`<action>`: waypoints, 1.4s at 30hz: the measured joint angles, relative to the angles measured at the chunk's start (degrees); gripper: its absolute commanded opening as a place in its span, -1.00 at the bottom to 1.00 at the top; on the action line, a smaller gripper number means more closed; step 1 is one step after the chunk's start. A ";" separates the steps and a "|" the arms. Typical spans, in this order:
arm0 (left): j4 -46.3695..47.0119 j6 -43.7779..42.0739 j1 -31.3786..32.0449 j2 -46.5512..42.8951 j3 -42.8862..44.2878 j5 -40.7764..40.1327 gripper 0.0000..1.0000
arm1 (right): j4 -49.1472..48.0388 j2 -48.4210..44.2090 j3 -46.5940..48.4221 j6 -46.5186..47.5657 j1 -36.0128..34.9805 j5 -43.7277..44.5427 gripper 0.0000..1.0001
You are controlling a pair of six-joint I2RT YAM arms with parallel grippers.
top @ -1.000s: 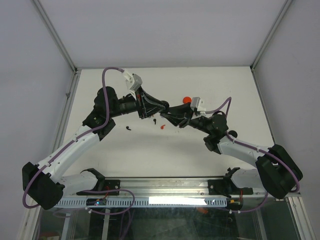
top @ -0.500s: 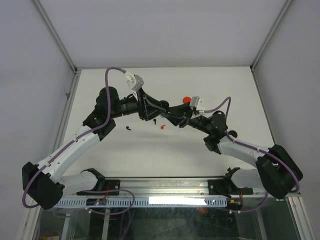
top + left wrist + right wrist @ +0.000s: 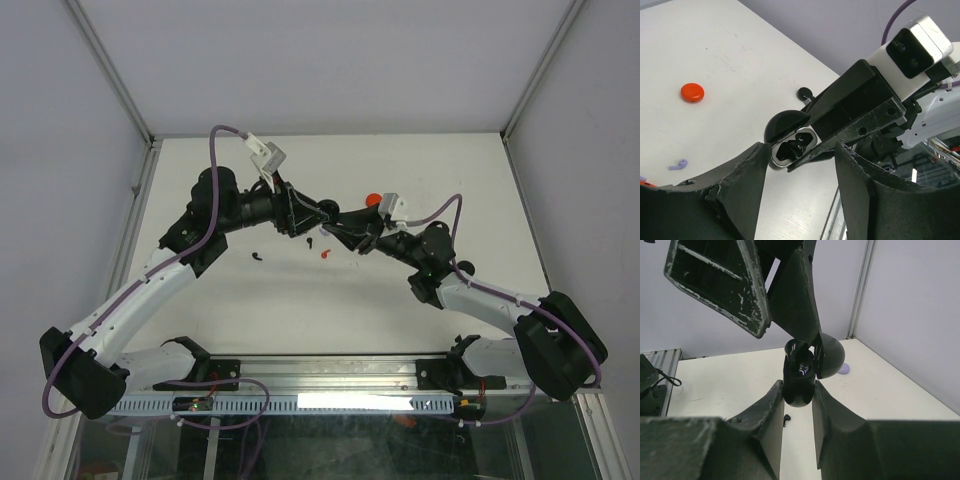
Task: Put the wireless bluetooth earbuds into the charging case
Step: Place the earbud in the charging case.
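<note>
Right gripper (image 3: 798, 386): fingers pinching black charging case (image 3: 782, 125), lid hinged open, held above middle of table (image 3: 400, 160)
Black earbud (image 3: 799, 145) lying inside open case
Left gripper (image 3: 800, 155): fingers spread, nothing between pads, tips just beside case mouth
Red earbud (image 3: 325, 254) loose on table near middle; second black earbud (image 3: 258, 256) to its left, apart
Red round case (image 3: 373, 199) flat on table, toward far edge, right of centre
Lavender earbud (image 3: 678, 164) on table, near left gripper finger

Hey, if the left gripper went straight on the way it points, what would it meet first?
Probably the open black charging case, held in the right gripper just ahead, though depth is unclear.
</note>
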State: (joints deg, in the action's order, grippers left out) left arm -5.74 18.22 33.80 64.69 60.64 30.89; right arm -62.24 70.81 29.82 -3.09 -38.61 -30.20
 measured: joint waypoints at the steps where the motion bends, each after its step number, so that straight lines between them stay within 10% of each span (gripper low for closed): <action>1: -0.66 0.26 -0.02 0.00 0.24 -0.66 0.14 | 0.02 0.00 0.00 0.00 0.00 -0.02 -1.00; 42: -11.91 1.95 1.53 0.92 5.77 -0.96 -0.02 | 2.10 -0.04 0.00 0.17 -0.35 0.00 -1.00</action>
State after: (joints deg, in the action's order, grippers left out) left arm -17.65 20.16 35.33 65.60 66.41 29.93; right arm -60.14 70.76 29.82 -2.92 -38.96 -30.20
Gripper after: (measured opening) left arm 0.494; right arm 0.274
